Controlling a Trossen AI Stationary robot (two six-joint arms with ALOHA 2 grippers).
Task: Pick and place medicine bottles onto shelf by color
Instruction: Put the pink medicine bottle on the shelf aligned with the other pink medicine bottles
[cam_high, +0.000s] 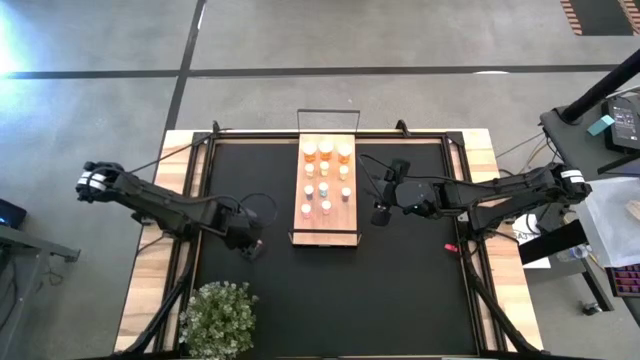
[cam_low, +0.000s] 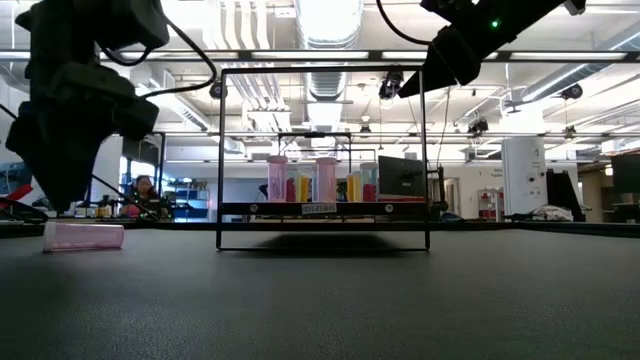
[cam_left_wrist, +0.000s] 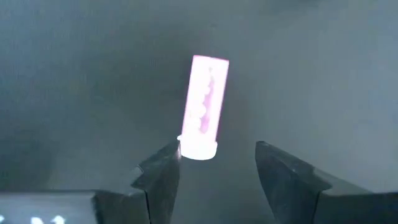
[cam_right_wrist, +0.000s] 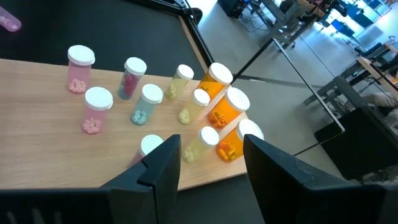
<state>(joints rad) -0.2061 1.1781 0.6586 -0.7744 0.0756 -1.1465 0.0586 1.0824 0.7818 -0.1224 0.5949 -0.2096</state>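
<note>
- Pink bottle lay on its side on the black mat, left of the shelf.
- Left gripper hovered over it, fingers spread wide, empty.
- Right gripper hung beside the shelf, parted, empty.

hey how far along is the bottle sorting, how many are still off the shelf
Mostly done: the shelf already carries about a dozen upright bottles, grouped by color with the amber ones at one end. In hand: the left tool is open over one pink bottle lying on the mat. That looks like the only one left. The right tool waits open beside the shelf.
</note>
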